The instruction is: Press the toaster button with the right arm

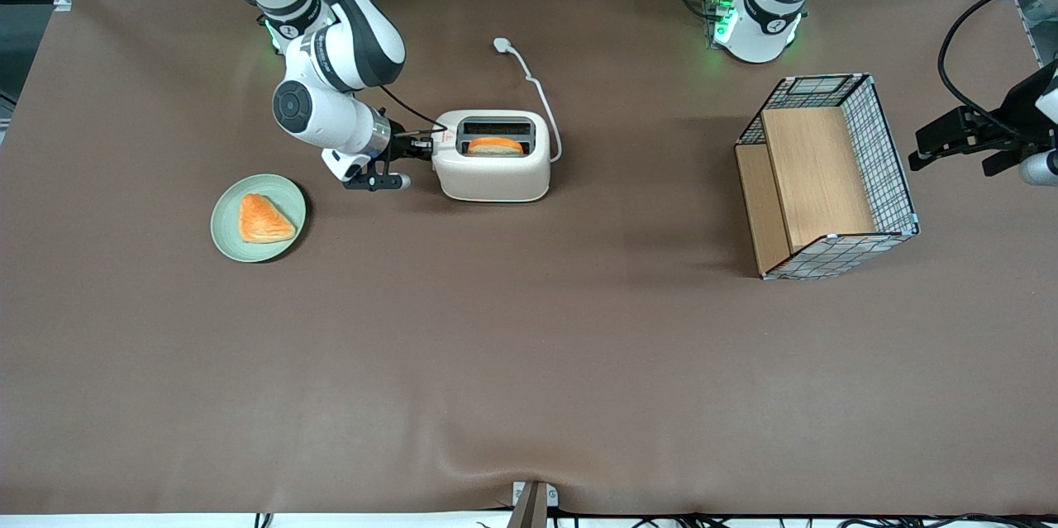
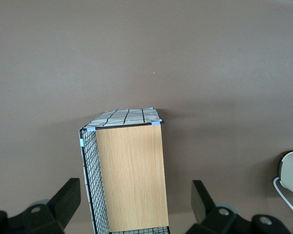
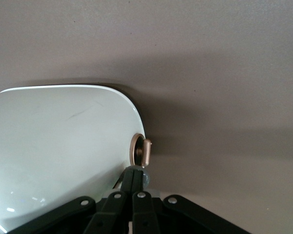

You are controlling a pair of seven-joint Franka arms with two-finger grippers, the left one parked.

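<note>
The cream-white toaster (image 1: 494, 178) stands on the brown table with an orange toast slice (image 1: 495, 146) in the slot nearer the front camera. It also shows in the right wrist view (image 3: 58, 141). The right arm (image 1: 331, 65) reaches down to the toaster's narrow end. Its black gripper (image 1: 422, 149) is against that end, fingers shut together. In the right wrist view the gripper (image 3: 136, 173) rests its tips against the small pale grey toaster button (image 3: 147, 178), beside a bronze round knob (image 3: 141, 150). In the front view the button is hidden by the gripper.
A green plate (image 1: 227, 240) with an orange pastry (image 1: 264, 219) lies near the gripper, closer to the front camera. The toaster's white cord and plug (image 1: 501, 43) trail toward the table's back. A wire basket with wooden panels (image 1: 826, 173) stands toward the parked arm's end.
</note>
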